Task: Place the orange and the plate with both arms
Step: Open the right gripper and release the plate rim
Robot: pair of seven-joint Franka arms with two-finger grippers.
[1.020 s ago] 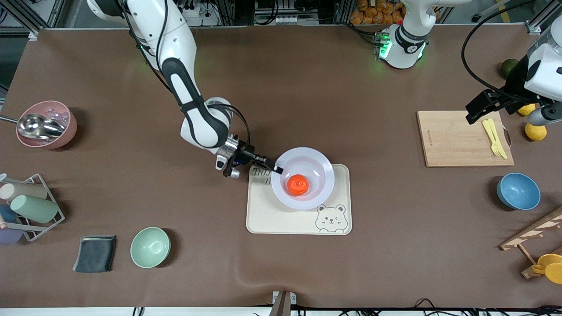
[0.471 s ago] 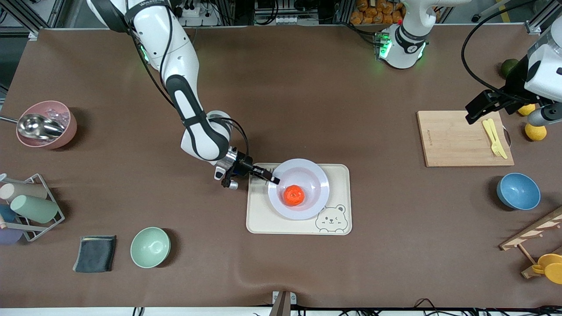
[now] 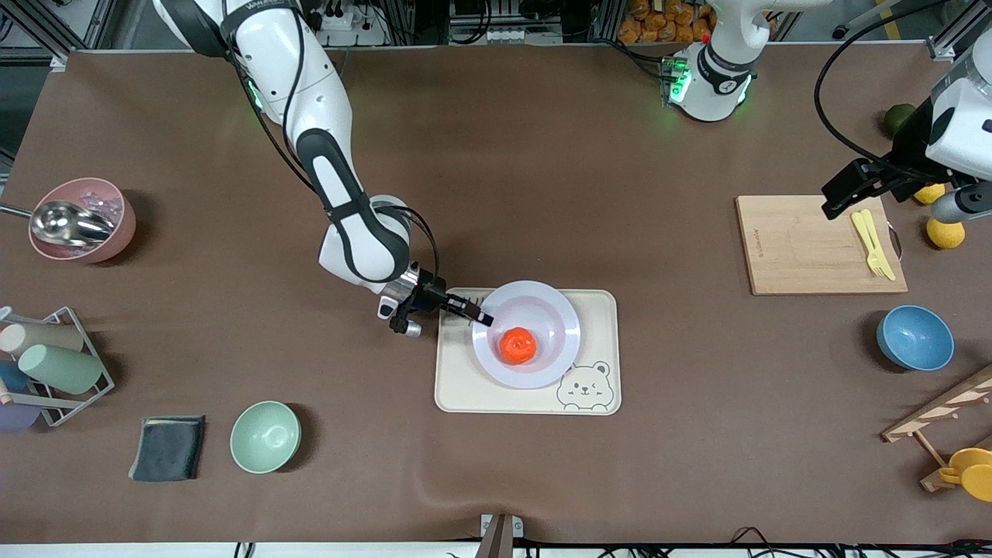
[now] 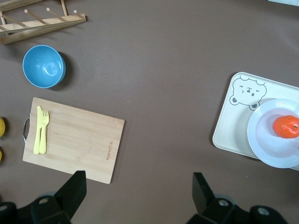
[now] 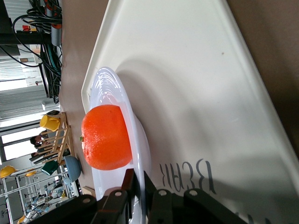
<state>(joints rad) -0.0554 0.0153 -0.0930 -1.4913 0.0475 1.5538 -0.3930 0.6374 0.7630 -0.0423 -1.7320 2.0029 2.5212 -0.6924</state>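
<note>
Orange [image 3: 518, 346] sits on plate [image 3: 559, 310], plate on tray [image 3: 604, 387]; right gripper [image 3: 482, 318] clamped on plate, release left; left gripper [image 4: 135, 186] apart, waiting over board [image 3: 806, 248].

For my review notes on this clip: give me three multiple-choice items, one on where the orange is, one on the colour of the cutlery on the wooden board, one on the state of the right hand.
1. Where is the orange?
A. On the cutting board
B. In the plate on the bear tray
C. In the green bowl

2. What colour is the cutlery on the wooden board?
A. Yellow
B. Red
C. Black

3. What is the right hand doing?
A. Open above the blue bowl
B. Holding the orange
C. Shut on the plate's rim

Answers:
1 B: the orange sits in the plate, on the tray.
2 A: the pieces are pale yellow.
3 C: its fingers pinch the plate's rim.
</note>
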